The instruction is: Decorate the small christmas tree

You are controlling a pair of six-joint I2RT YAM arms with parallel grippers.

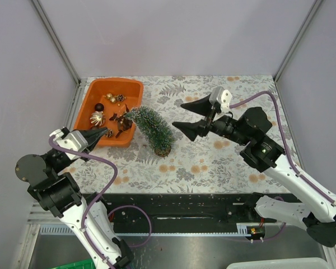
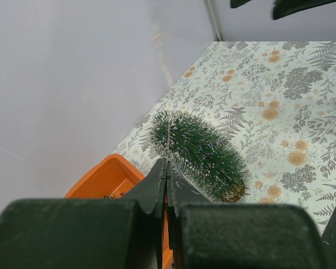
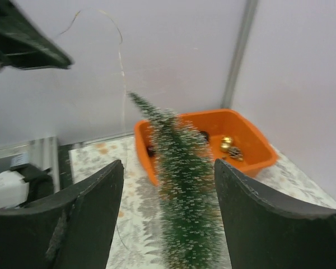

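Decoration has not started, as far as I can judge: the small christmas tree [image 1: 150,130] is bare, with its base on the counter [image 1: 224,162] and its tip at the orange tray [image 1: 85,106], where the ornaments [image 1: 97,118] lie. The top view shows these best, and the right hand [image 1: 179,115] wide apart, empty, near the tree. The left wrist view shows the left hand [image 2: 167,185] pressed together over the tray rim
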